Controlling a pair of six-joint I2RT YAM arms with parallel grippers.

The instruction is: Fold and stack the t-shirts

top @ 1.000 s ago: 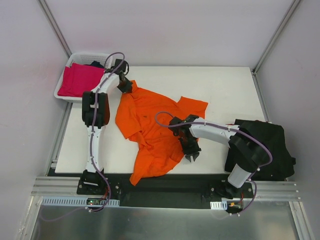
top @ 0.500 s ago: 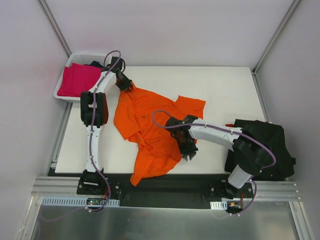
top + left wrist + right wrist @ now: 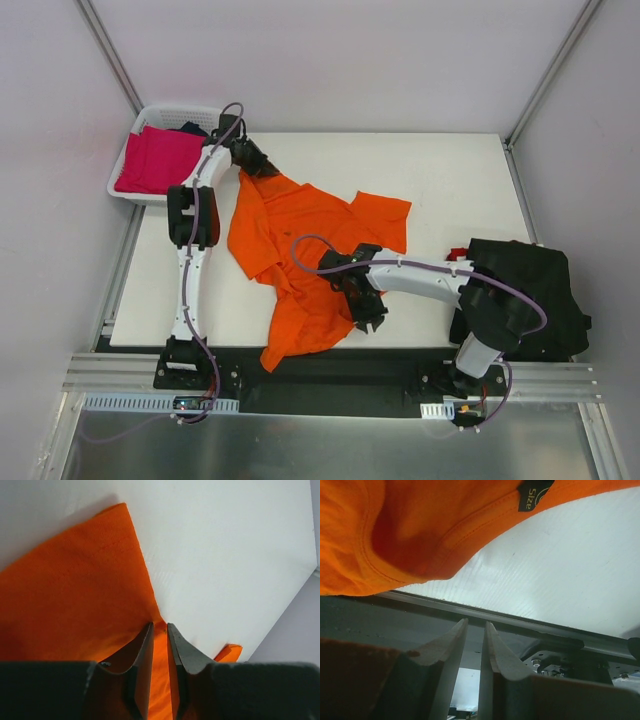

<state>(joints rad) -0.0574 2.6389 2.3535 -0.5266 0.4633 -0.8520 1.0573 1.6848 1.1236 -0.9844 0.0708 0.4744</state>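
Observation:
The orange t-shirt (image 3: 300, 245) lies crumpled across the table's near left, its lower end hanging over the front edge. My left gripper (image 3: 267, 170) sits at the shirt's far left corner. In the left wrist view its jaws (image 3: 160, 625) stand a narrow gap apart, open, and orange cloth (image 3: 75, 590) shows in the gap. My right gripper (image 3: 371, 319) hovers beside the shirt's near right edge at the table front. It (image 3: 476, 621) is open by a slit with nothing in it, and the orange hem (image 3: 420, 540) lies above it. Black t-shirts (image 3: 525, 295) are heaped at the right edge.
A white lattice basket (image 3: 178, 109) stands off the far left corner, holding a magenta t-shirt (image 3: 160, 160) and something dark. The table's black front rail (image 3: 485, 617) runs just past my right fingertips. Bare white tabletop (image 3: 450, 170) fills the far right.
My left gripper has moved toward the far edge, and its jaws have parted. My right gripper has slid left along the shirt's near edge.

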